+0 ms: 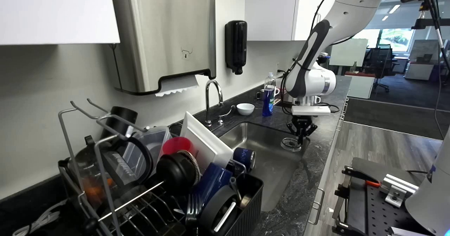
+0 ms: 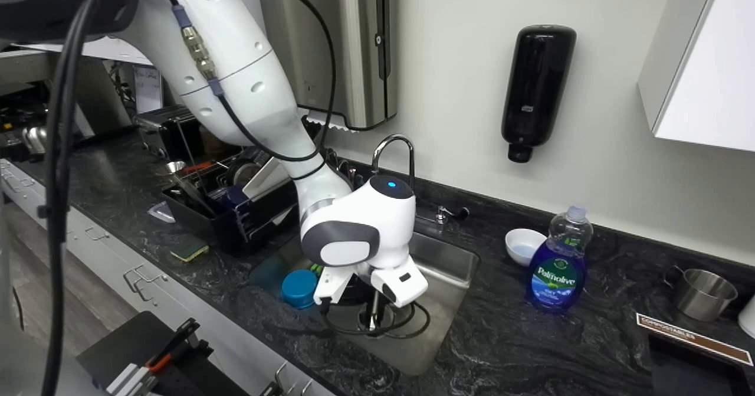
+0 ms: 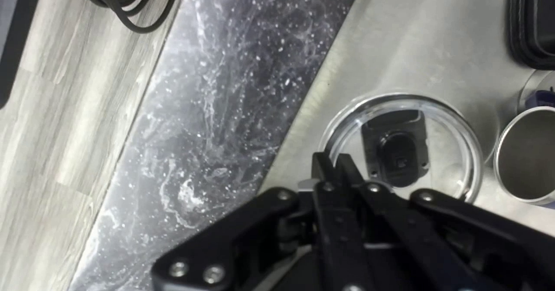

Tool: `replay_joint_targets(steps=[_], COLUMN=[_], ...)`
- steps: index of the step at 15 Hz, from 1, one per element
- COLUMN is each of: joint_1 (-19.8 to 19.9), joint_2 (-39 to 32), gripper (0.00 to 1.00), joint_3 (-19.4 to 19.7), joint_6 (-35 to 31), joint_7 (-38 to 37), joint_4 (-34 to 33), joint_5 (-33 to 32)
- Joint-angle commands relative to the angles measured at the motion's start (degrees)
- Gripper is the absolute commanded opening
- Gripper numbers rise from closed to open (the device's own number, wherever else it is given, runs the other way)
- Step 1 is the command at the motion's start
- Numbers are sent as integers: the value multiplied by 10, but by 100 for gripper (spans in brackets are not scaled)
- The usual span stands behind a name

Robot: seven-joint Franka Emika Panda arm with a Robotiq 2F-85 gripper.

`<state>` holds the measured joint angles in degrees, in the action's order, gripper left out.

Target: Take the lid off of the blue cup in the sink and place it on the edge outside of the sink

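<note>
The clear lid (image 3: 401,148), round with a black piece (image 3: 398,161) in its middle, is over the sink (image 1: 277,179), close to the edge of the table (image 3: 217,100). The gripper (image 3: 332,158) pinches the lid's rim between its tips, at nine o'clock on the lid in the wrist view. In an exterior view the blue cup (image 1: 245,158) looks tipped in the sink, between eight and nine o'clock from the lid and apart from it. A full dish rack (image 2: 200,223) is on the table; in an exterior view a sponge (image 2: 189,248) lies just beside it, at about seven o'clock. In both exterior views a white bowl (image 2: 524,246) and a Palmolive soap bottle (image 2: 556,275) stand near each other.
</note>
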<state>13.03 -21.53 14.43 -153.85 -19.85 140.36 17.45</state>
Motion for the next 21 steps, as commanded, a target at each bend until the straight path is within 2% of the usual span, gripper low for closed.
replay_joint_targets(steps=[1, 11, 21], joint_1=[-18, -53, -36], joint_2=[28, 54, 56], gripper=[2, 2, 2], joint_3=[17, 56, 45], joint_6=[5, 6, -7], joint_7=[-37, -127, -120], joint_4=[30, 76, 107], joint_5=[-14, -62, -38])
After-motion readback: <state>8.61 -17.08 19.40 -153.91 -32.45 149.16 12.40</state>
